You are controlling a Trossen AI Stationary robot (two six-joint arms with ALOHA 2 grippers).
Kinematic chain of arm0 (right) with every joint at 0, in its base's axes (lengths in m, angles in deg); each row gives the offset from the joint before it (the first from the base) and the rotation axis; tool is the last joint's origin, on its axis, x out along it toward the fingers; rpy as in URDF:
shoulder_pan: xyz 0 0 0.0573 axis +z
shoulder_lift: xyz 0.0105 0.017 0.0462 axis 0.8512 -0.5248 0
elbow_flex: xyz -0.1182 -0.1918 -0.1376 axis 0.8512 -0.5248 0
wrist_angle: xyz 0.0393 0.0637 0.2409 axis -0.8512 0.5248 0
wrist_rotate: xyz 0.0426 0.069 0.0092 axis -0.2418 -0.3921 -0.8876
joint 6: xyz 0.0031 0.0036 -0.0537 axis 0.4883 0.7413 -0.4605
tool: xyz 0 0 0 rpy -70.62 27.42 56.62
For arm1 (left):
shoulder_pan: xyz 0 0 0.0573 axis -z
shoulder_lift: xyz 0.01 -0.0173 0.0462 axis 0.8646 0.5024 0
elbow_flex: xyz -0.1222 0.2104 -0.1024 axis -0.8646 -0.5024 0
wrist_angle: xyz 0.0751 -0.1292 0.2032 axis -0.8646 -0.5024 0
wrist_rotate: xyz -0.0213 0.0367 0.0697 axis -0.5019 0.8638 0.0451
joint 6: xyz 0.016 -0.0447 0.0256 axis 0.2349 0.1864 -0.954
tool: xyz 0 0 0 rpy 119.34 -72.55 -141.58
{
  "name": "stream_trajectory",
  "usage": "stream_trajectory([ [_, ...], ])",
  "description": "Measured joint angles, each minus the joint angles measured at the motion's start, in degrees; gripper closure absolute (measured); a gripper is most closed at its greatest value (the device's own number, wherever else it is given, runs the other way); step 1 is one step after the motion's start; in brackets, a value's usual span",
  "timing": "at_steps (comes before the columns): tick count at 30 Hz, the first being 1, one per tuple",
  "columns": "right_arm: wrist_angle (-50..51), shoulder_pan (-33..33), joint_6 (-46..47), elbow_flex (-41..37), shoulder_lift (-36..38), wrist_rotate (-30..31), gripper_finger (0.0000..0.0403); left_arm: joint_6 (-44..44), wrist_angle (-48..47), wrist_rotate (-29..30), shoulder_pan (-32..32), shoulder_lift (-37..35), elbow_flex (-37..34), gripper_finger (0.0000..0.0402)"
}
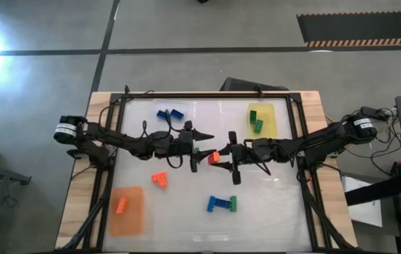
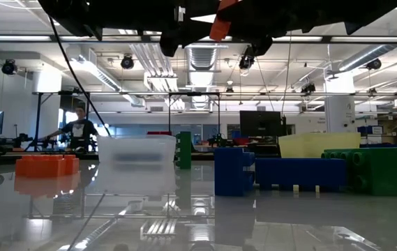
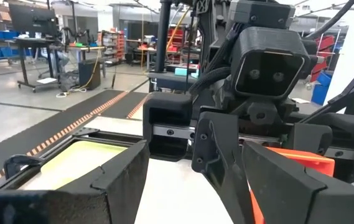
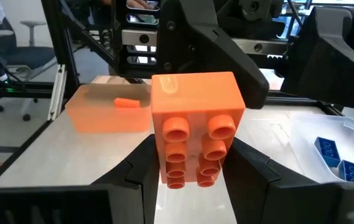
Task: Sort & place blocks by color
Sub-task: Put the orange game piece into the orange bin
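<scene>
My right gripper (image 1: 216, 157) is clamped on an orange block (image 4: 194, 127), which stands up between my two fingers with its studs facing my wrist camera. I hold it in the air above the middle of the bench (image 1: 270, 212); from table height the block (image 2: 220, 24) shows high up, clear of the surface. My left gripper (image 1: 201, 147) faces it from the other side, just beside it, fingers spread apart and holding nothing; past those fingers the orange block (image 3: 301, 163) shows in the right gripper's grip.

Beyond my right gripper, toward the left arm's near corner, lies the orange bin (image 1: 127, 210) with one orange block (image 1: 122, 205) in it. Nearer, between that bin and my grippers, another orange block (image 1: 160, 179) lies on the bare bench. On the near side of my right gripper, a joined blue block (image 1: 216, 204) and green block (image 1: 232, 204) lie on the bench. On the far side of my right gripper, close to the right arm, the yellow bin holds two green blocks (image 1: 256, 121). Beyond my left gripper on the far side, two blue blocks (image 1: 170, 116) lie together; the right wrist view shows them inside a clear tray (image 4: 326, 140).

A person (image 2: 78, 129) stands far off in the room behind the bench.
</scene>
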Motion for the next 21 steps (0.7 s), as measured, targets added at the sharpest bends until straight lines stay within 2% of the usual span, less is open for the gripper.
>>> stream_trajectory([
  [13, 0.6, -0.1, -0.2, 0.0, 0.0, 0.6, 0.0276, 0.9, -0.4, 0.1, 0.0, -0.1, -0.3, 0.0157],
  [20, 4.7, -0.2, 0.2, 0.2, 0.5, 0.2, 0.0276, 3.5, -6.6, -2.0, 0.2, -3.6, -1.7, 0.0157],
  [21, 5.1, -0.4, 0.3, 0.2, 0.5, 1.3, 0.0276, 3.9, -6.6, -3.8, 0.3, -3.7, -1.7, 0.0157],
])
